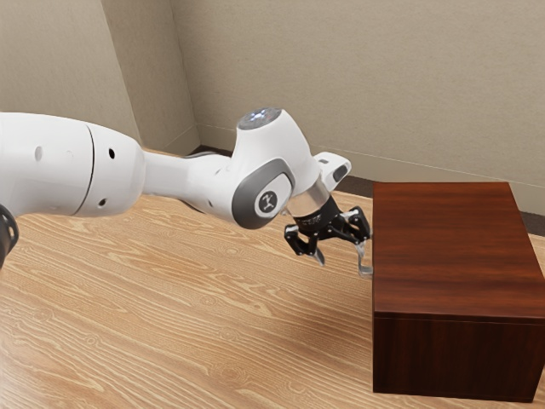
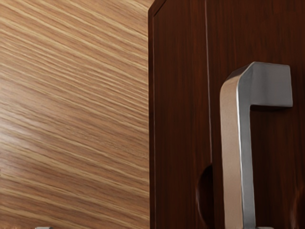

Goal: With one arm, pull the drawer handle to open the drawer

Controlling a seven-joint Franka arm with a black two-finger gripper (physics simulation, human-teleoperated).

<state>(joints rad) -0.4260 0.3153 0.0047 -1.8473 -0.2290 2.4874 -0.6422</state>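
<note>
One black hand (image 1: 341,245) hangs spread wide just beside the silver drawer handle (image 2: 233,157), gripping nothing. The dark wooden drawer (image 1: 456,247) on the bench (image 1: 170,324) looks shut, so both grasp and pull remain.

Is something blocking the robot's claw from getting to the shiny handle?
No, nothing visible is in the way. The gripper is open right beside the silver handle on the front of the dark wooden drawer box.

A silver handle (image 2: 232,157) stands out from the dark wooden drawer front (image 2: 178,119), with the pale surface (image 2: 71,119) at its nine o'clock.
</note>
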